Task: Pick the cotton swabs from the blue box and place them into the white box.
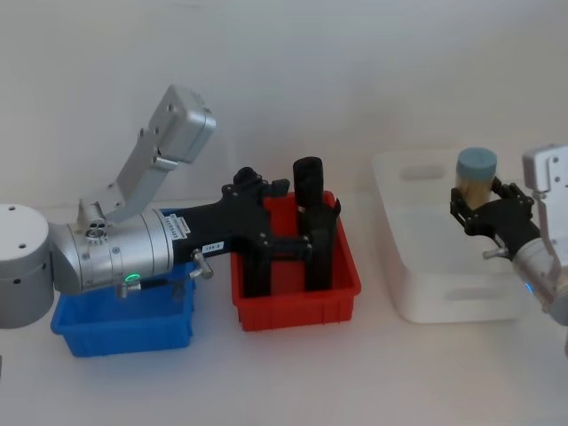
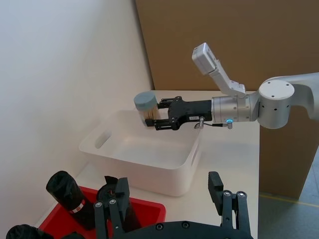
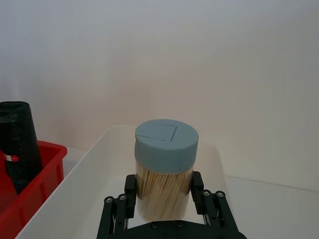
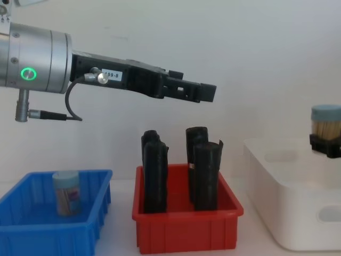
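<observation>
Left gripper [image 4: 205, 93]: up high over the red box. Its fingers are spread wide and hold nothing.
Blue box [image 1: 124, 335]: on the left side of the table, partly under the left arm.
Spare jar [image 4: 66, 192]: a swab jar with a pale blue lid. It stands up inside the blue box.
Red box [image 1: 297, 306]: in the middle, just beside the blue box.
Black rolls [image 4: 205, 176]: they stand up in the red box and poke out over its rim.
White box [image 1: 444, 288]: on the right, apart from the red box. It is bigger and taller than the other two.
Right gripper [image 1: 482, 211]: over the white box, its fingers squeezed on the sides of a jar.
Held jar [image 3: 166, 164]: upright and full of tan sticks, with its blue lid on top. It hangs in the air over the white box.
</observation>
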Robot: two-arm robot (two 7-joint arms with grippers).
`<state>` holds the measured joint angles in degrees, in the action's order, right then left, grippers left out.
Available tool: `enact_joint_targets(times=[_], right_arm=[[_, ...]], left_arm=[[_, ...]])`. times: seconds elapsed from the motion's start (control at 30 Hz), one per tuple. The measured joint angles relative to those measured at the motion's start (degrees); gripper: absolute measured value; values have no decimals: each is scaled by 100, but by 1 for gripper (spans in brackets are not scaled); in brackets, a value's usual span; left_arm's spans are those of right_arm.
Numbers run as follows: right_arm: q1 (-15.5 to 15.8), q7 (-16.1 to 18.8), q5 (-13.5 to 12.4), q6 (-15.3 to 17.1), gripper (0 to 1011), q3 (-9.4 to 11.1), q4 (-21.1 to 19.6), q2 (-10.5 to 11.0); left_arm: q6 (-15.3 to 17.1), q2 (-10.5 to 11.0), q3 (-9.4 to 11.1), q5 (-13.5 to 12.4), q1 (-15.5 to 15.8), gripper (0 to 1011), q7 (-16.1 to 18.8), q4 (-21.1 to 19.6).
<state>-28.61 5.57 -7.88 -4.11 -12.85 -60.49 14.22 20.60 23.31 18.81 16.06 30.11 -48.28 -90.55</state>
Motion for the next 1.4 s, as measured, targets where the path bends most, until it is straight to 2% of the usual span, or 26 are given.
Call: enact_joint_targets(times=[0.07, 0.13, 0.17, 0.2, 0.33, 0.53, 0.73, 0.97, 1.13, 1.23, 1.4], right_arm=[[-133, -1, -1, -26, 656, -15, 247, -52], [-417, 22, -1, -95, 656, -48, 768, -163], [-417, 22, -1, -95, 654, -48, 768, -163], [-556, 53, -1, -131, 656, -66, 1026, -216], [-846, 169, -4, -233, 658, -104, 1534, -322], [-1206, 365, -10, -381, 813, -165, 2229, -473], [-1423, 496, -11, -530, 973, -197, 2634, -558], [-1491, 560, -17, -666, 1002, -200, 2750, -590], [-1423, 568, -27, -751, 1002, -179, 2573, -571], [-1303, 558, -43, -769, 1002, -153, 2310, -532], [-990, 500, -97, -710, 1002, -101, 1650, -426]], left_arm=[[0, 0, 0, 0, 0, 1004, 0, 0], [0, 0, 0, 0, 0, 1004, 0, 0], [0, 0, 0, 0, 0, 1004, 0, 0], [0, 0, 0, 0, 0, 1004, 0, 0], [0, 0, 0, 0, 0, 1004, 0, 0], [0, 0, 0, 1, 0, 1004, 0, 0], [0, 0, 0, 0, 0, 1004, 0, 0], [0, 0, 0, 0, 0, 1004, 0, 0], [0, 0, 0, 0, 0, 1004, 0, 0], [0, 0, 0, 0, 0, 1004, 0, 0], [0, 0, 0, 0, 0, 1004, 0, 0]])
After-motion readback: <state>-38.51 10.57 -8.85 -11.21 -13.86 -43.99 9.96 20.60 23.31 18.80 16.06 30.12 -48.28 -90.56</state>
